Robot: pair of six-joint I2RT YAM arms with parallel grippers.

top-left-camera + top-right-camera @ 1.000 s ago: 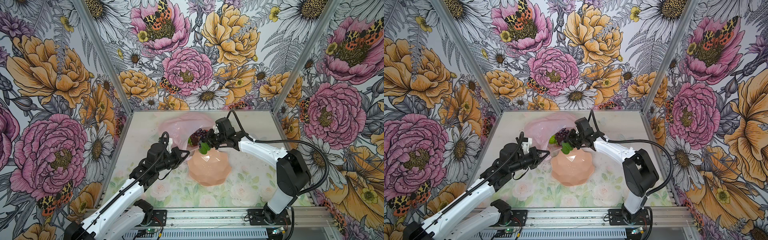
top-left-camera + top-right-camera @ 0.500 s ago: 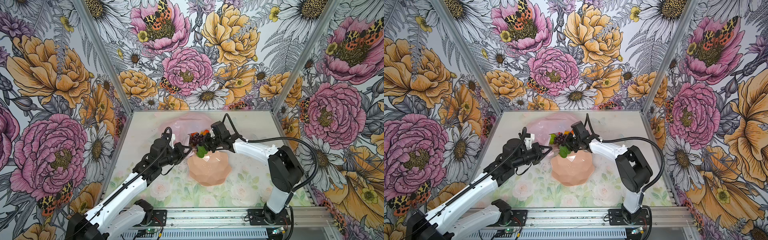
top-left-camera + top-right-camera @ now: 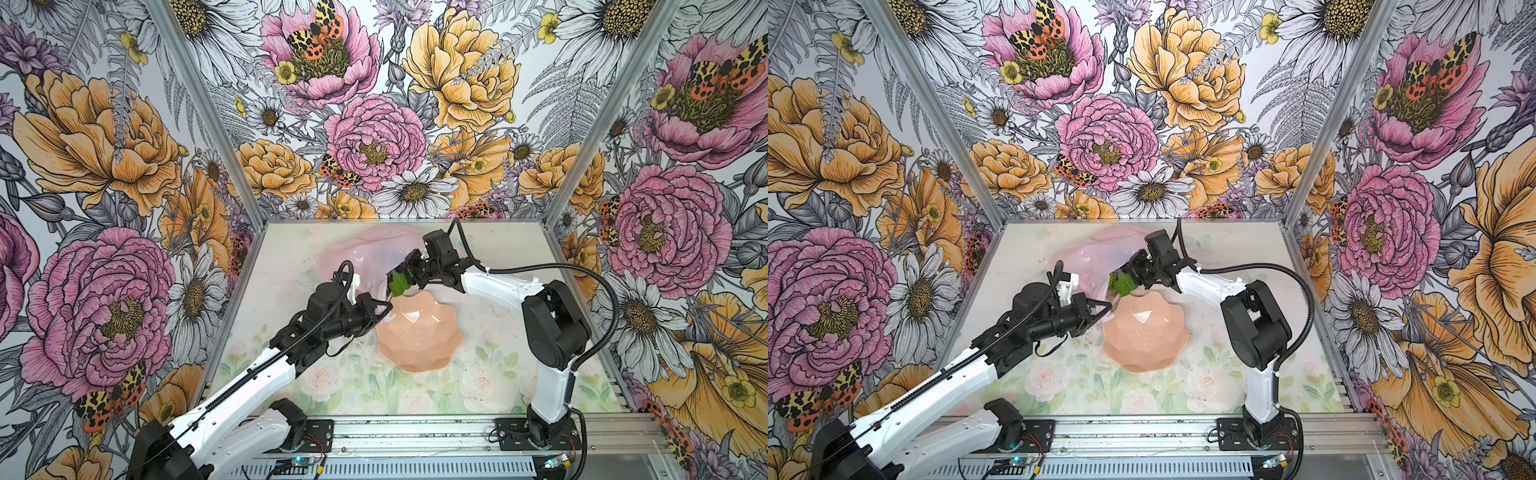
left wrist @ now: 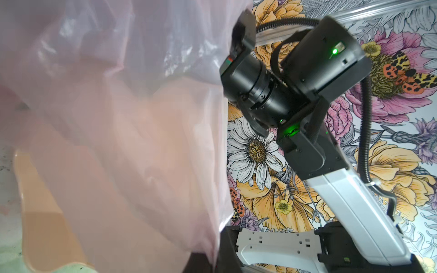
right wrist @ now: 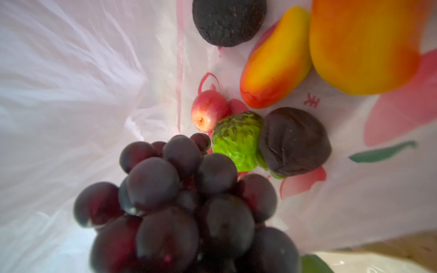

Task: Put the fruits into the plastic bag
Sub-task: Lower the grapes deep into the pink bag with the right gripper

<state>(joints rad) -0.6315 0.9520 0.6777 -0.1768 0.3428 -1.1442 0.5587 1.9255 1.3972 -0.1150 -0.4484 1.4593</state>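
A flat tabletop [image 3: 490, 386] printed with pale roses and green leaves carries 2 things: a rigid peach-pink faceted bowl [image 3: 419, 332] near its middle, and a thin, crinkly, translucent pale-pink plastic bag [image 3: 357, 253] just behind the bowl, toward the far wall.

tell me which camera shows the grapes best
Right wrist: the grapes fill the foreground, each berry distinct. Both top views show mainly their green leaf. Left wrist shows none of them, mostly the plastic bag.
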